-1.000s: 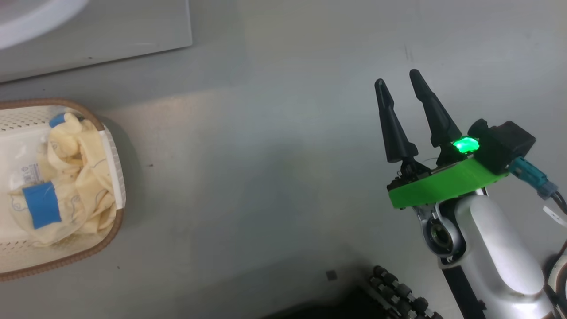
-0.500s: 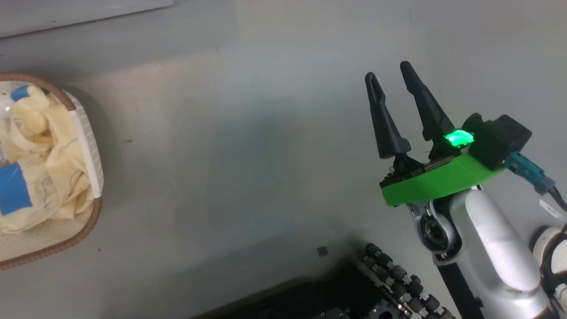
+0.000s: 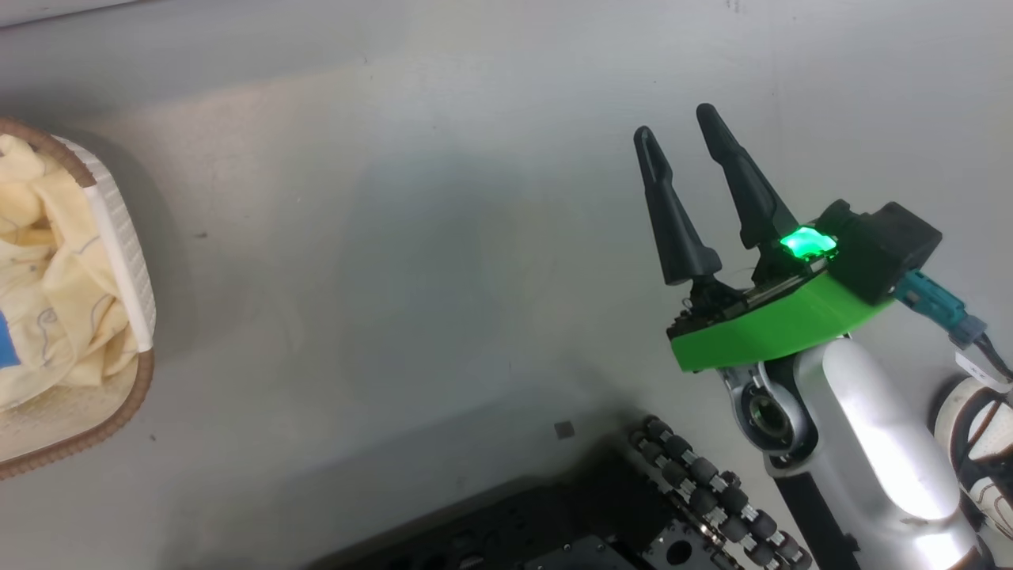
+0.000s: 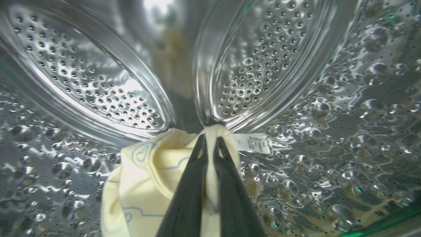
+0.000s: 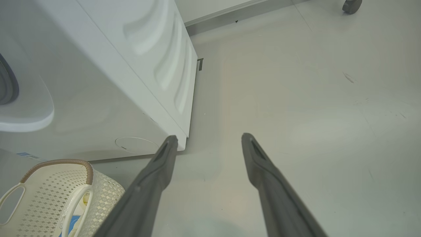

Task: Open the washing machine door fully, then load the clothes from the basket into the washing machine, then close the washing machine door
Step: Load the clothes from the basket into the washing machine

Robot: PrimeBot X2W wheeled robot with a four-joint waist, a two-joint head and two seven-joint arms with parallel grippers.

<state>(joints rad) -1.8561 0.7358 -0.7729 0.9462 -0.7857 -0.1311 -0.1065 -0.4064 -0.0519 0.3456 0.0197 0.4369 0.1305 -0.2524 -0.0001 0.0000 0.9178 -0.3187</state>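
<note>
Cream clothes [image 3: 55, 317] and basket [image 3: 119, 245] cut off at left edge.

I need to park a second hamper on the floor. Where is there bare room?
Widest free patch: the grey floor between the cream perforated plastic basket and the open right hand. More bare floor lies beside the white washing machine. Crowded: the basket, holding cream-yellow clothes, and the ground by the black roller-wheeled base.

Inside the drum [image 4: 98, 85], 1 garment [image 4: 144, 184] sits between the left jaws, its tag [image 4: 253, 143] just right of their tips. The basket [image 5: 42, 194] stands on the floor [image 5: 296, 98] left of the right jaws, before the washing machine [image 5: 98, 82], with clothes [image 3: 47, 301] in it.
</note>
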